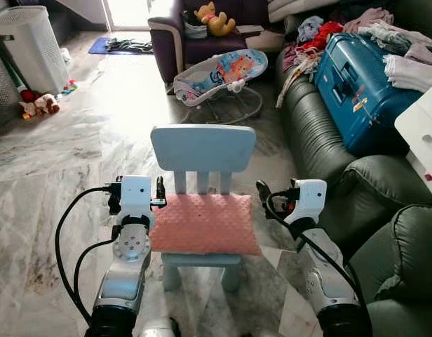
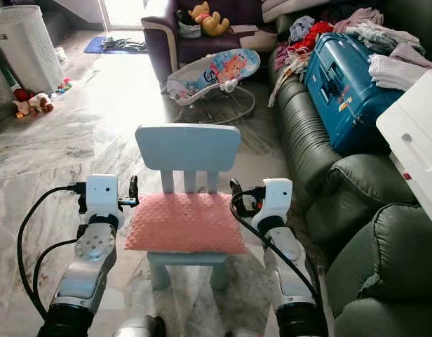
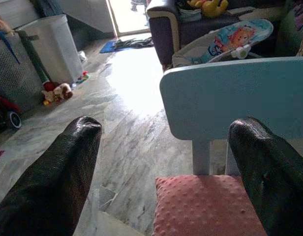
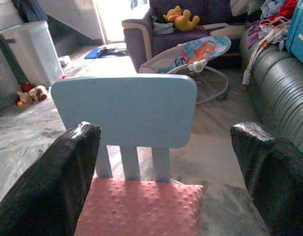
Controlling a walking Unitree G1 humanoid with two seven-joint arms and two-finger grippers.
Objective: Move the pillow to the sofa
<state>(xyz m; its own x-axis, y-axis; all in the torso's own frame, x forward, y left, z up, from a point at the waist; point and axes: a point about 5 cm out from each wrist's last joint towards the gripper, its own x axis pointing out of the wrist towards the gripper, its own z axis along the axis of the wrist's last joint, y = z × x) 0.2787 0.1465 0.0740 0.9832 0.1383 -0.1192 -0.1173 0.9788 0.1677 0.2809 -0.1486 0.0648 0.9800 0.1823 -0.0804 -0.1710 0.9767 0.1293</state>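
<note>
**Flanking the pillow on the little chair**

Resting flat on the seat of a small pale-blue chair (image 1: 202, 151), the pink dotted pillow (image 1: 205, 223) covers the whole seat, its far edge against the three back slats. The chair stands on the marble floor (image 1: 76, 154), just beside the dark green sofa (image 1: 321, 133), which runs along the robot's right.

The left gripper (image 1: 160, 191) sits at the pillow's left far corner, close beside it; whether it touches cannot be told. In the left wrist view its fingers (image 3: 53, 182) are spread wide, with the pillow's corner and the chair back between them, nothing grasped. The right gripper (image 1: 261, 193) hovers at the pillow's right far corner, a little apart from it. Its fingers (image 4: 48, 182) are likewise released and wide, framing the pillow and chair back in the right wrist view.

On the sofa lie a blue suitcase (image 1: 356, 91) and heaps of clothes (image 1: 384, 35). Beyond the chair stand a baby bouncer (image 1: 223, 77) and a purple armchair (image 1: 181, 35) holding a yellow plush toy (image 1: 214, 19). A white laundry basket (image 1: 30, 45) stands far left.
</note>
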